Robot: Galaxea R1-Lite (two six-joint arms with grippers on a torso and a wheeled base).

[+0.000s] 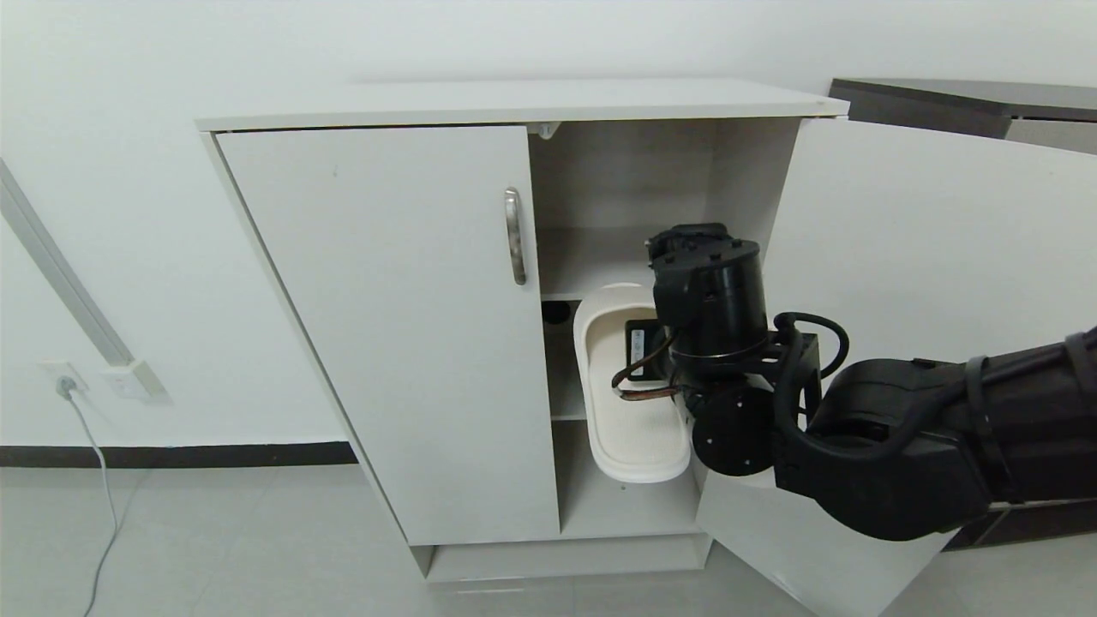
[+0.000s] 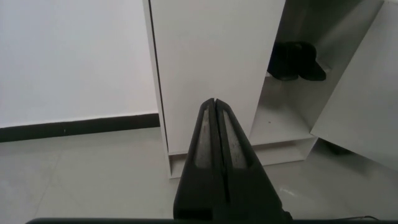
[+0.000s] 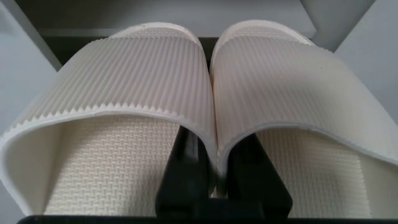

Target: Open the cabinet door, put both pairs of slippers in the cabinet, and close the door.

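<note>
A pair of cream-white slippers [image 3: 149,81] hangs side by side from my right gripper [image 3: 214,180], which is shut on their inner strap walls. In the head view the right gripper [image 1: 644,347] holds the white slippers [image 1: 630,411] inside the cabinet's open right half, tipped down across the middle shelf level. The cabinet [image 1: 514,103] has its right door [image 1: 926,283] swung wide open. My left gripper [image 2: 214,109] is shut and empty, low in front of the cabinet. A dark pair, apparently slippers [image 2: 295,60], lies on an inner shelf.
The left cabinet door [image 1: 386,326] stays closed, with a metal handle [image 1: 514,236] near its inner edge. Grey floor [image 1: 214,540] spreads in front. A cable and wall socket [image 1: 62,384] are at the far left. A dark cabinet top [image 1: 968,98] stands behind on the right.
</note>
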